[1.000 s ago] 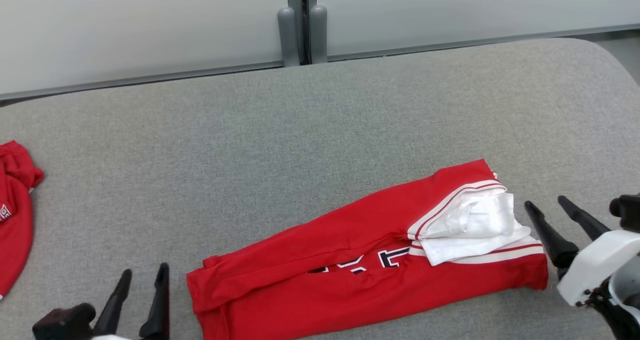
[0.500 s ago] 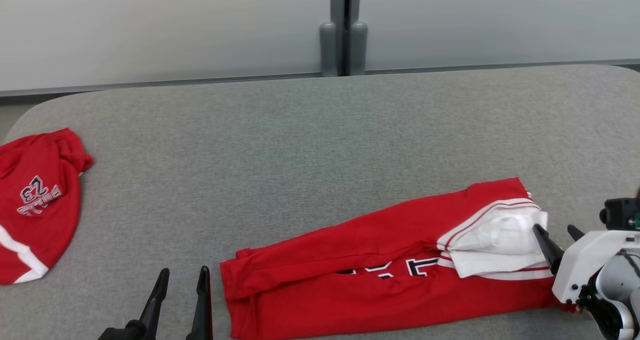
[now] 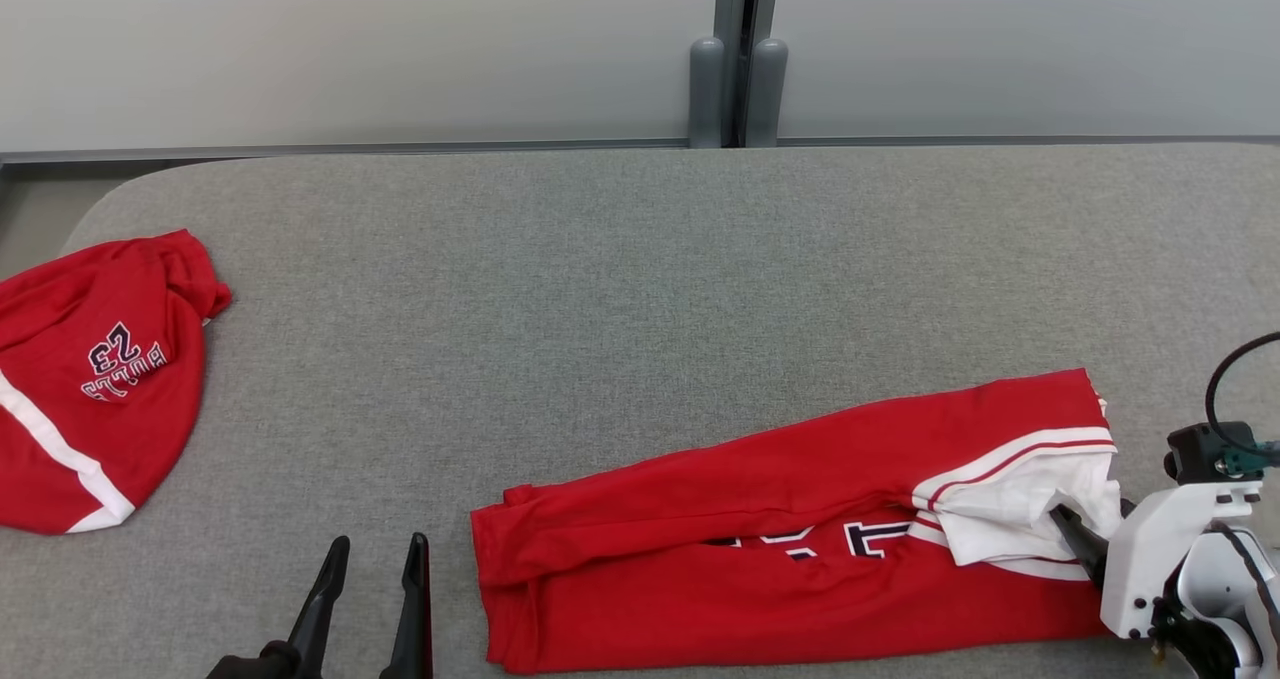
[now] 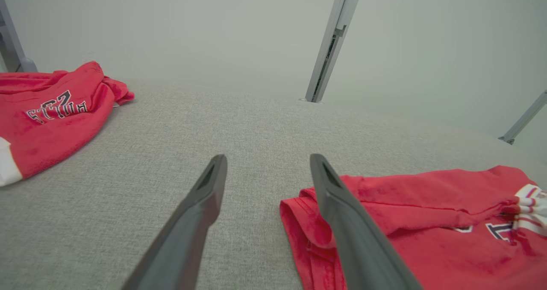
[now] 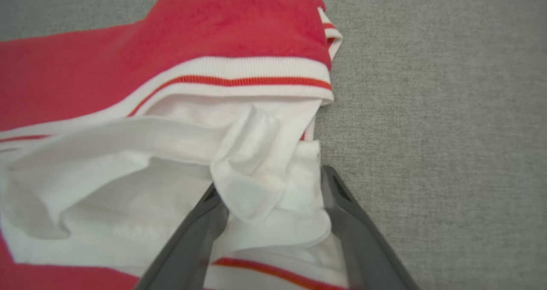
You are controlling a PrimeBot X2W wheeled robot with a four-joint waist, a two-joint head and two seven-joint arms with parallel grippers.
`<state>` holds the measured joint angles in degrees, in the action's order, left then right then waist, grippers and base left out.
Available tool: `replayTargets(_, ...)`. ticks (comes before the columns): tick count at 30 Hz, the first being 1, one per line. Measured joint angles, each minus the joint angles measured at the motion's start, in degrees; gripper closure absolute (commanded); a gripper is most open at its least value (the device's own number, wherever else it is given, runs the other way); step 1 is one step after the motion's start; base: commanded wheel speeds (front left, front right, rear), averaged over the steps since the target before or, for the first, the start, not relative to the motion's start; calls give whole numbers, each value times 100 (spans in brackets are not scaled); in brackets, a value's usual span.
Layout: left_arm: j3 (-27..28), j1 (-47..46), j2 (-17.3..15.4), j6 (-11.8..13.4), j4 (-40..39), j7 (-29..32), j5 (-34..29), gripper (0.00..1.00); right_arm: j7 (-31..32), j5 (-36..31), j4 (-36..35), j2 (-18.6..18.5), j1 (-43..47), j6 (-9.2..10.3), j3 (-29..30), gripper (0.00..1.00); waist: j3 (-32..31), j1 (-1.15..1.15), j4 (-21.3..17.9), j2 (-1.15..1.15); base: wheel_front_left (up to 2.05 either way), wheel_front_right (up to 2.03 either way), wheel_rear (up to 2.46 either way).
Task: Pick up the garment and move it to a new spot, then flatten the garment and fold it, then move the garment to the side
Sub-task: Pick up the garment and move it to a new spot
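At the far left, near the edge of the grey padded table [image 3: 600, 289], a second red garment [image 3: 90, 379] with dark lettering and a white stripe lies in a loose heap, well apart from everything else. Next comes my left gripper [image 3: 372, 599], low at the near edge, its two dark fingers spread wide with nothing between them but bare grey surface; it hangs just beside the left end of the garment [image 3: 760, 559] without touching it. The garment itself lies on the near right part of the table as a long, narrow folded strip, red side up, slanting a little away from me toward its right end, with part of its dark lettering showing in the crease along the middle. At that right end the white part [image 3: 1010, 494], edged with red-and-white striped trim, sits bunched and rumpled on top of the red. My right gripper [image 3: 1065, 524] reaches in there from the right: its jaws stand wide apart and a lump of the white cloth lies between the two fingers, touching them, but they are not pinched together on it.
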<state>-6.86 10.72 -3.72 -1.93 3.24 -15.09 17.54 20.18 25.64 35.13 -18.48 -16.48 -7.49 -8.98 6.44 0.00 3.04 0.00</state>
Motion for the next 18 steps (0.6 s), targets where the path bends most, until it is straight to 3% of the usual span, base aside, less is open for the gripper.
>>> replayTargets(3, 60, -1, 56, -94, 53, 0, -59, 0, 111, 73, 231, -18, -142, 0, -134, 0, -6, 0, -13, 0, 0, 0, 0)
replayTargets(5, 92, -2, 69, -135, 98, 0, -92, 0, 212, 318, 287, 12, -224, 0, -298, 100, -28, 0, -16, 0, 0, 0, 0)
replayTargets(12, 132, -4, 85, -204, 224, 0, -20, 0, 241, 1200, 342, -261, -267, -5, -637, 100, -156, 0, -13, 0, 0, 0, 0)
replayTargets(18, 99, 86, 89, -157, 274, 0, 120, 0, 200, 1466, 556, -1179, -250, -9, -316, 100, -306, 0, -49, 0, 0, 0, 0)
